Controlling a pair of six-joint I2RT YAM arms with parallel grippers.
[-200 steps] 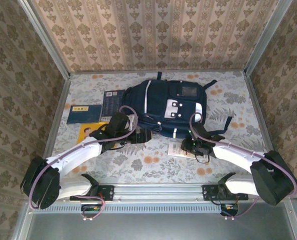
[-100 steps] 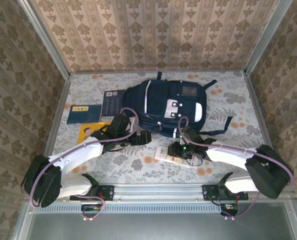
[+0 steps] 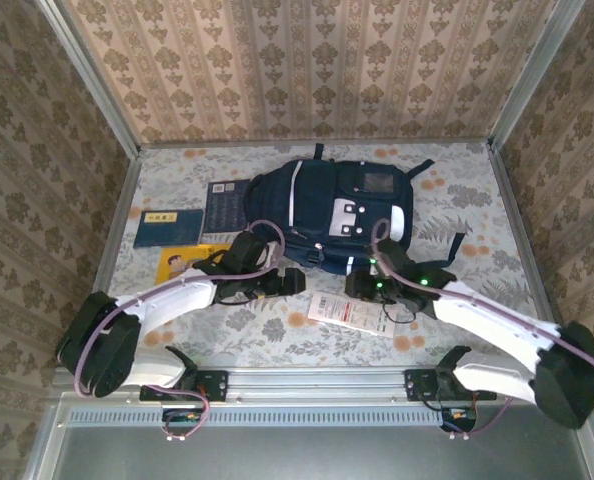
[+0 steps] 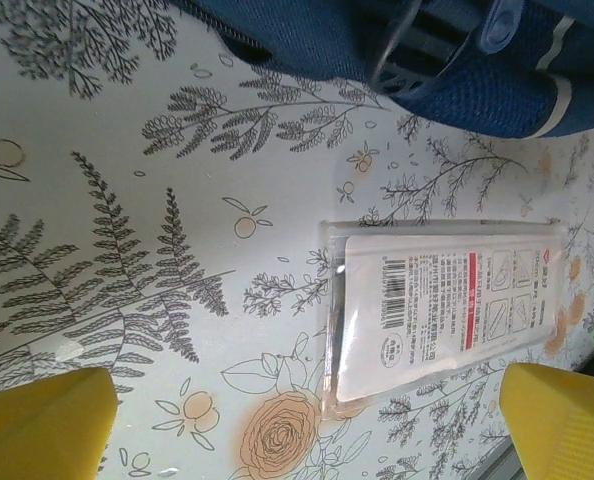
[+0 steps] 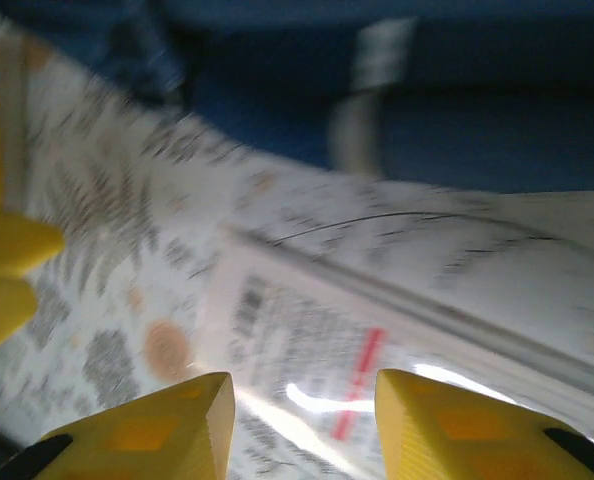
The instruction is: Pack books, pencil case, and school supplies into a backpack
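We look steeply down on the floral tabletop [image 3: 457,190] from high behind its near edge. Both wrist views sit close over it; all three share the flat white red-printed packet [image 3: 345,313] and the navy fabric backpack [image 3: 327,205] edge.

A pale, flower-printed surface [image 3: 477,200] sits between beige damask-papered walls [image 3: 317,70] left, right and far; a grey metal rail [image 3: 317,382] runs along its near edge.

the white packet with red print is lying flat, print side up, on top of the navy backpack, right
Not quite. The white packet with red print does lie flat, print side up, but on the floral tablecloth, not on top of the large navy-blue fabric backpack; it sits just clear of the bag's edge. The left wrist view shows this.
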